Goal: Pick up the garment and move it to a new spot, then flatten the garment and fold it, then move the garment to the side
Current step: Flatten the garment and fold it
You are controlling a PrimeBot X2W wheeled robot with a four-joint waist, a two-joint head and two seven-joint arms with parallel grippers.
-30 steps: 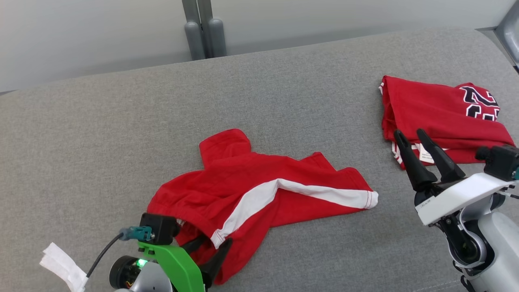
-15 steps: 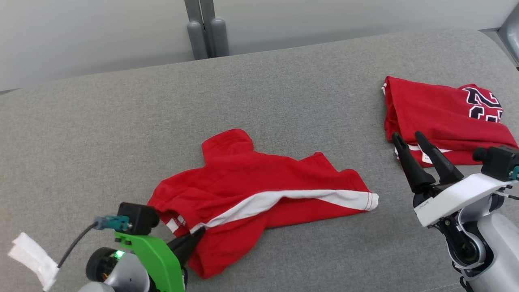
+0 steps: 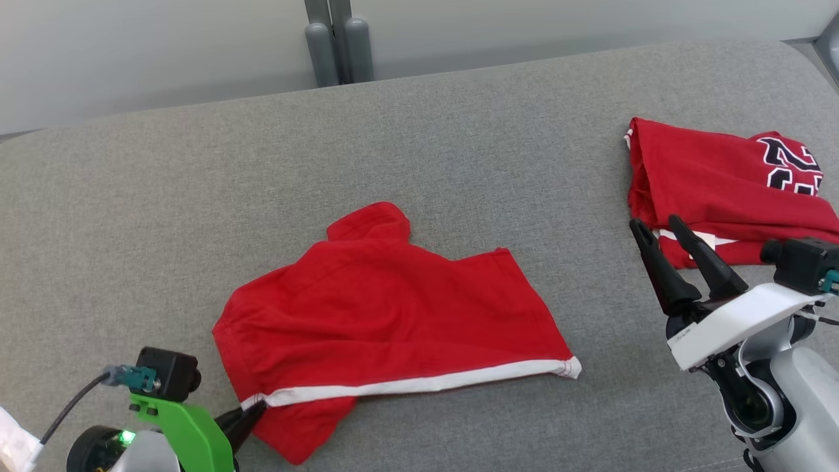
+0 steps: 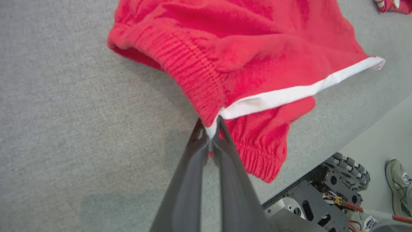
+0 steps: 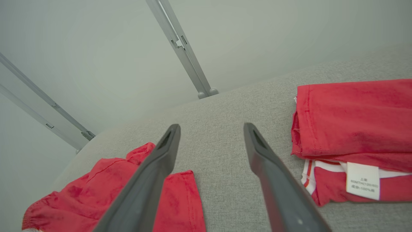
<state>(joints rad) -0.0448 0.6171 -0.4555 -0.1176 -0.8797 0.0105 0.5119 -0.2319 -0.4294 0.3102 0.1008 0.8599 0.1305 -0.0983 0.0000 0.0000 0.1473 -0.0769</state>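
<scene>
Grey cushion (image 3: 131, 196): left claw (image 3: 257, 409) dragged garment (image 3: 393, 314).

Two red garments are recorded on one grey surface (image 3: 196, 196): one striped garment (image 3: 393, 308) and one folded jersey (image 3: 721, 177). Two grippers are counted, the left gripper (image 4: 209, 125) and the right gripper (image 3: 655, 223), with two fingers (image 5: 151, 180) each. One shoe (image 4: 397, 187) is noted.

That folded red jersey (image 3: 721, 177) runs off the head view's right edge, its black number print (image 3: 790, 167) is cut short by the fold, and the fingers of the right gripper (image 3: 654, 221) cover its near corner. The print on its white label (image 5: 363, 180) is too tiny to read. A shoe (image 4: 396, 186) gets clipped by the left wrist view's edge.
</scene>
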